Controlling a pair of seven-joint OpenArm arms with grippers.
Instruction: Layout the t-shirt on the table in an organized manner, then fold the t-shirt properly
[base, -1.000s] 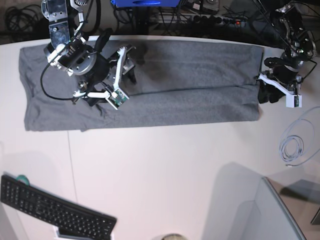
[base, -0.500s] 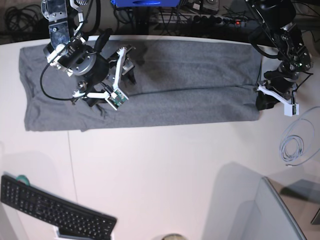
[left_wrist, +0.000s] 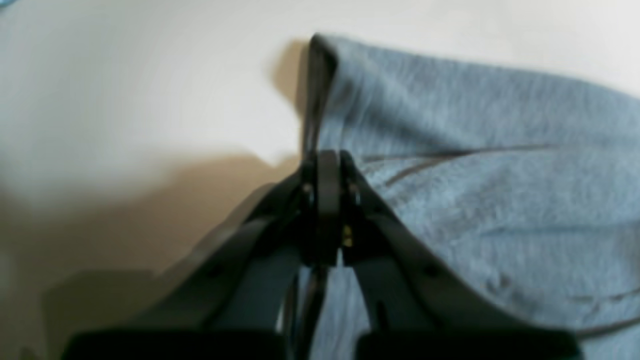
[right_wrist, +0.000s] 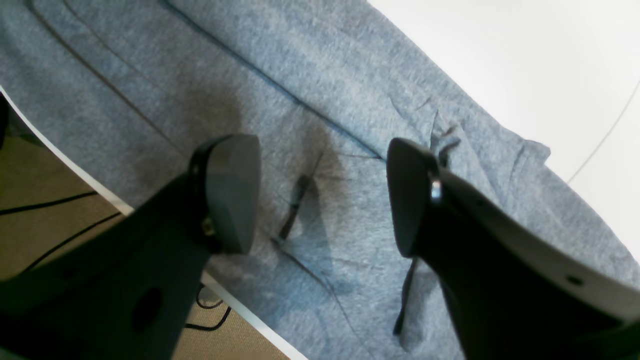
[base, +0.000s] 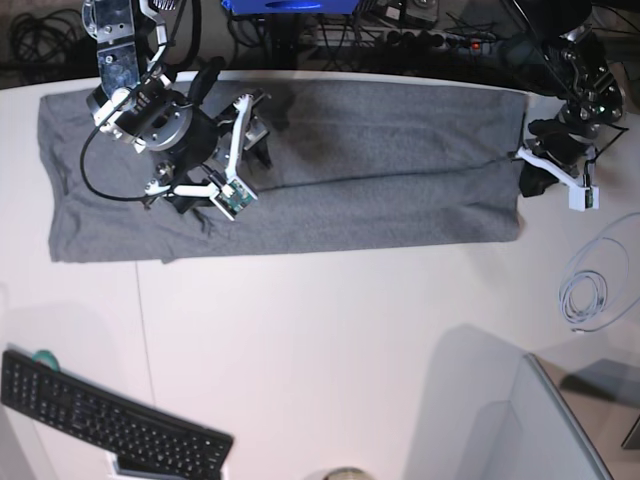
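Base view: grey t-shirt (base: 330, 165) spread lengthwise along far side of white table (base: 330, 340). Left gripper (left_wrist: 322, 165) pinched tight on shirt's edge at one end. Right gripper (right_wrist: 320, 195) poised above cloth, jaws wide, holding nothing.

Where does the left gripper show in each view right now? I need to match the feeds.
Base: left gripper at the right, on the t-shirt edge.
Left wrist: left gripper centre, shut on that edge.
Right wrist: not in view.
Shared landmark: the t-shirt.
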